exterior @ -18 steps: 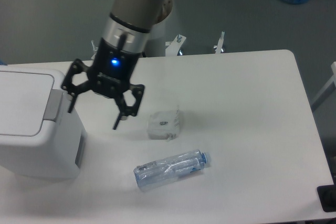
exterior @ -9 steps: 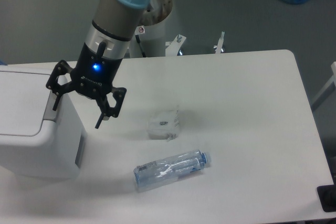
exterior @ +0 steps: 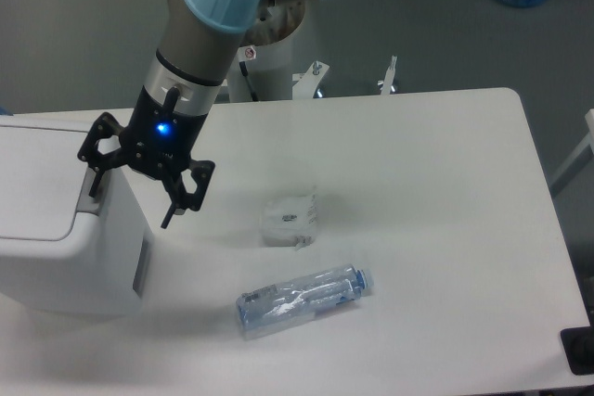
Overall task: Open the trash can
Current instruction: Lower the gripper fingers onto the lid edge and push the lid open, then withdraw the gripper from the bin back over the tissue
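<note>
Gripper (exterior: 130, 207), jaws spread, as we see it, one finger over the grey tab (exterior: 92, 189) of the closed bin (exterior: 56, 248).

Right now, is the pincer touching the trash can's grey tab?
Cannot tell. In the fixed camera, the open pincer has one finger overlapping the trash can at the tab, but that overlap hides any contact or gap.

Trash can (exterior: 56, 238): 1
Crumpled white wrapper (exterior: 290, 220): 1
Clear plastic bottle (exterior: 302, 299): 1
Gripper (exterior: 130, 197): 1
Table (exterior: 436, 229): 1
</note>
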{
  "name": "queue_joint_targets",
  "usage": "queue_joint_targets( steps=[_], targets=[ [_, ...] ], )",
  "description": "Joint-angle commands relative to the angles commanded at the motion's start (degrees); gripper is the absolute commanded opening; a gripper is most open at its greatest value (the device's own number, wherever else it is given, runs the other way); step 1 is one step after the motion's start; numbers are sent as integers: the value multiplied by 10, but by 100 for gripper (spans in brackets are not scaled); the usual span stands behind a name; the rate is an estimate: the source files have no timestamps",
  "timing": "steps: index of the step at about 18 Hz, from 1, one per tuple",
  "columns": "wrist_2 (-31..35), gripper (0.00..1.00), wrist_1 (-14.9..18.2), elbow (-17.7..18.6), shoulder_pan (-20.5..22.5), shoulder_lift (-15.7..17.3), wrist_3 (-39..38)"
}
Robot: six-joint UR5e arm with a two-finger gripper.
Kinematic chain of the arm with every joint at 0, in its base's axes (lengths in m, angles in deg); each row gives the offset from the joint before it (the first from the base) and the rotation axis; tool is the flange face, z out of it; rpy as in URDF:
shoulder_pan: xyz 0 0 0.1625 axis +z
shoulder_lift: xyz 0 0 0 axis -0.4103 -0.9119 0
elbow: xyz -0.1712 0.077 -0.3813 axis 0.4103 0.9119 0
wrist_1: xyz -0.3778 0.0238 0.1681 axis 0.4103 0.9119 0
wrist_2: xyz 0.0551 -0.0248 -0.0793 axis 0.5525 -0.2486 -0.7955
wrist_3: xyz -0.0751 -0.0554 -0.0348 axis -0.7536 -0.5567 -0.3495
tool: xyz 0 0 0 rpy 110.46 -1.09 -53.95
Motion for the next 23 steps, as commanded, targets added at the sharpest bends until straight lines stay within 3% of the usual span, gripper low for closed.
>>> queue_joint_targets(
  steps=[8, 12, 15, 18, 21, 23],
  targets=[
    [0, 100, -1, -11, 0, 3, 1],
    [14, 100, -35, -10, 25, 3, 13],
    [74, 100, -42, -10, 60, 6, 43],
    [163, 100, -40, -2, 98, 11, 159],
    [253, 100, -39, -3, 122, -2, 240],
    [258, 100, -40, -3, 165, -18, 271]
  ],
)
